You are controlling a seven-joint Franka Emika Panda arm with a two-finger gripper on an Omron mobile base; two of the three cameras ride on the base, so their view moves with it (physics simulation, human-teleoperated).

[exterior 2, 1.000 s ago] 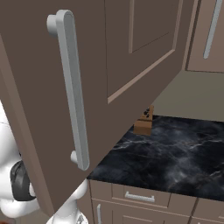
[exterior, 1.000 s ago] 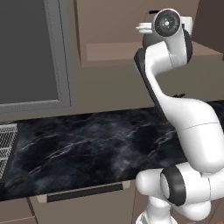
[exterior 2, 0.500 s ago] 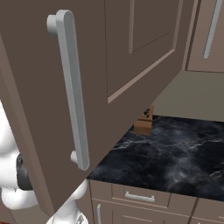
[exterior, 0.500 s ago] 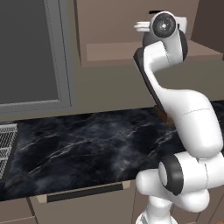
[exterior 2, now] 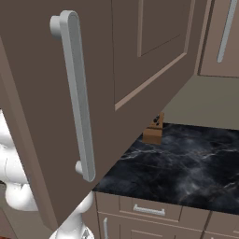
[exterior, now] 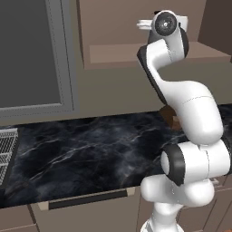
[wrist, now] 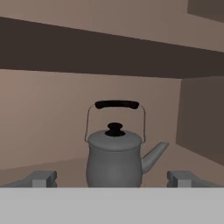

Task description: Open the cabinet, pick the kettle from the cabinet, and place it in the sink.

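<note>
The cabinet [exterior: 136, 52] stands open; its brown door [exterior 2: 140, 70] with the long silver bar handle [exterior 2: 77, 102] hangs swung out close to the right base camera. Inside, on the lower shelf [wrist: 43, 131], stands the kettle [wrist: 114, 157]: grey, upright, black lid knob, black-topped wire handle, spout pointing right. My gripper [wrist: 113, 179] is open, its fingertips [wrist: 41, 178] wide apart low on either side of the kettle and short of it, not touching. In the left base view the arm reaches up with the hand [exterior: 165, 22] at the shelf's front edge. The sink is out of view.
A black marble counter [exterior: 90, 145] runs below the cabinet, with a wooden knife block [exterior 2: 154, 130] against the wall. A grey wire dish rack [exterior: 7, 149] sits at its left end. A dark grey-framed panel [exterior: 27, 54] is to the left. Drawers [exterior 2: 149, 210] lie under the counter.
The arm's lower links have shifted slightly, and the hand has edged a little toward the cabinet. The door and kettle have not moved. The jaws stay wide.
</note>
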